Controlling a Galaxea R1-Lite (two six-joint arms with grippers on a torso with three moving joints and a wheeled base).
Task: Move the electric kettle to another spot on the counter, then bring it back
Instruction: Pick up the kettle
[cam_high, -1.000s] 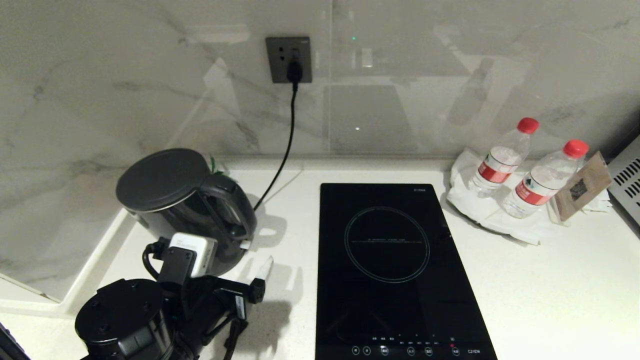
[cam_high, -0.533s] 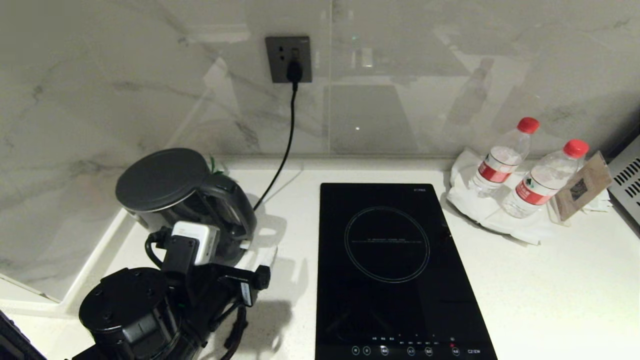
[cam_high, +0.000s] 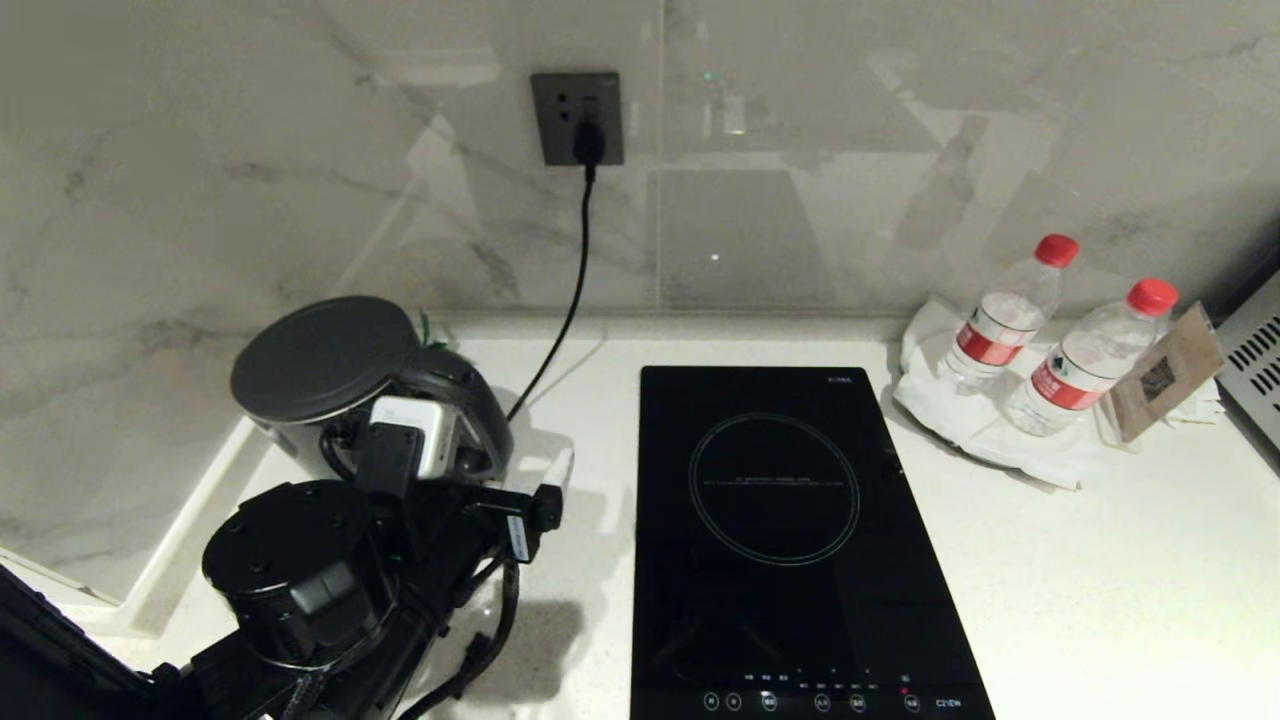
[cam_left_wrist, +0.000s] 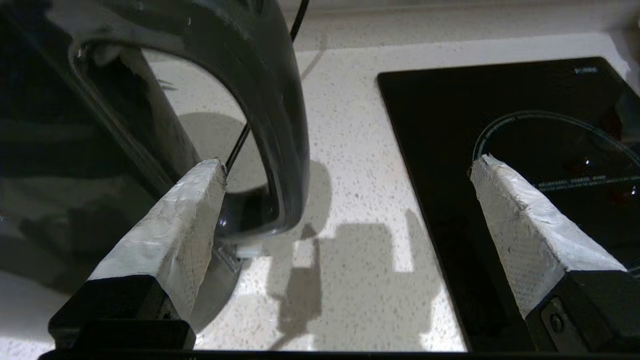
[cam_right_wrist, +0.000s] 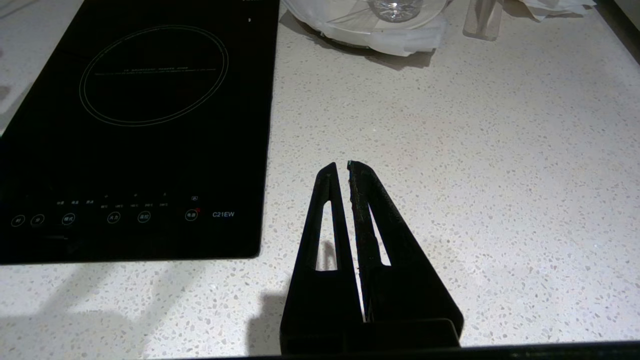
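Black and glossy, the kettle (cam_high: 340, 385) stands at the far left of the counter (cam_high: 1100, 560) in the head view, with the left gripper (cam_high: 520, 480) just beside its handle. In the left wrist view the padded fingers (cam_left_wrist: 175, 235) stand wide, one inside the handle loop (cam_left_wrist: 270, 110). In the right wrist view the right gripper (cam_right_wrist: 345, 167) hangs closed over the counter, beside the hob (cam_right_wrist: 135, 125).

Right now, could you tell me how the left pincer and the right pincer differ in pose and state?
The left pincer is wide open; the right pincer is shut, fingers pressed together. The left one straddles the loop handle of the electric kettle, one finger reaching into the loop, without gripping it; the right one hangs over bare counter beside the induction hob, near nothing to grasp. The left fingers are wrapped in pale tape; the right are bare black. Neither holds anything.
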